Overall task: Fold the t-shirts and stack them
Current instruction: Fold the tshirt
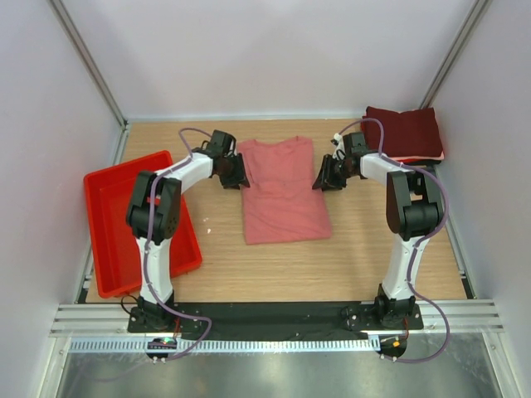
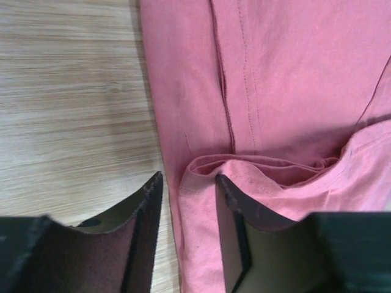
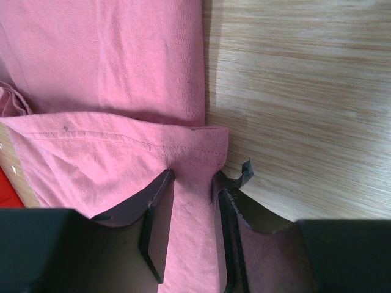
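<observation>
**Left wrist view.**
- Left pincer: jaws half-parted, astride the left edge of the pink shirt, where a sleeve lies tucked inward. Cloth sits in the gap, but we see no pinch.
- Table: wood grain, to the left of the shirt.

**Right wrist view.**
- Right pincer: jaws narrow but apart, astride the stitched bottom hem at the shirt's right edge. The cloth lies flat between them.

**Top view.**
- Pink shirt: spread mid-table, with a pincer touching each side of its far half.
- Maroon stack: folded shirts in the far right corner.
- Tray: red, on the left, well apart from the shirt.

**Step in hand, as we judge it:** taking both edges for the next fold.
- We would keep the tips low enough to catch every layer.
- We would close at matching points on each side.
- We would lift both sides evenly so the crease runs straight.
</observation>
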`<state>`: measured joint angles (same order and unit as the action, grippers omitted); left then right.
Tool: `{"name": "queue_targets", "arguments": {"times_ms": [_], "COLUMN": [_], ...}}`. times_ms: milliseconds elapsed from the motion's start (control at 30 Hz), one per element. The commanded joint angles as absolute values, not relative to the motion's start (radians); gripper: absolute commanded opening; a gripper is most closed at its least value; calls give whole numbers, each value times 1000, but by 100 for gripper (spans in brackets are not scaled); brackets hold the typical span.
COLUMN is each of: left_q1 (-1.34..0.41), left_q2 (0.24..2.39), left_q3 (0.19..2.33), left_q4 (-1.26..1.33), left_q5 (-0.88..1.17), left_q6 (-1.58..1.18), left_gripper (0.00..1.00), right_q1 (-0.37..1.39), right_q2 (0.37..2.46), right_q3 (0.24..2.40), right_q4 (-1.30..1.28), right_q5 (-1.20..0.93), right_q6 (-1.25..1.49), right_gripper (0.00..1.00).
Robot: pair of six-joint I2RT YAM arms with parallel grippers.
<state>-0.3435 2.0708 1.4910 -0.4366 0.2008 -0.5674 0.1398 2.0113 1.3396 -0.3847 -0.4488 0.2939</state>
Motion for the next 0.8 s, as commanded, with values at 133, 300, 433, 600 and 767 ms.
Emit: {"name": "queue_targets", "arguments": {"times_ms": [133,300,433,600,767], "left_q1": [-339,-336,-334,-321,-308], "left_q2": [2088,2039,2017,2043,2051], "left_q3": [1514,1502,1467,1434,1433], "left_q4": [-385,-413,-437,-437,-437], "left_q5": [293,250,155,115,94], "left_q6": [-571,-650,-710,-736,-739], "left_gripper": [14,0,0,0,0], "right_q1": [137,137,137,132,120], "right_q2": [2003,1950,1898,1959,1979], "right_q3": [1365,1322,1238,1233,1224], "right_q4": [-330,-278,-94,-72,-71], "right_q5": [-466,-502,-537,-503,-460], "right_q6": [288,282,331,345,342], "right_gripper": [24,1,1,1,1]}}
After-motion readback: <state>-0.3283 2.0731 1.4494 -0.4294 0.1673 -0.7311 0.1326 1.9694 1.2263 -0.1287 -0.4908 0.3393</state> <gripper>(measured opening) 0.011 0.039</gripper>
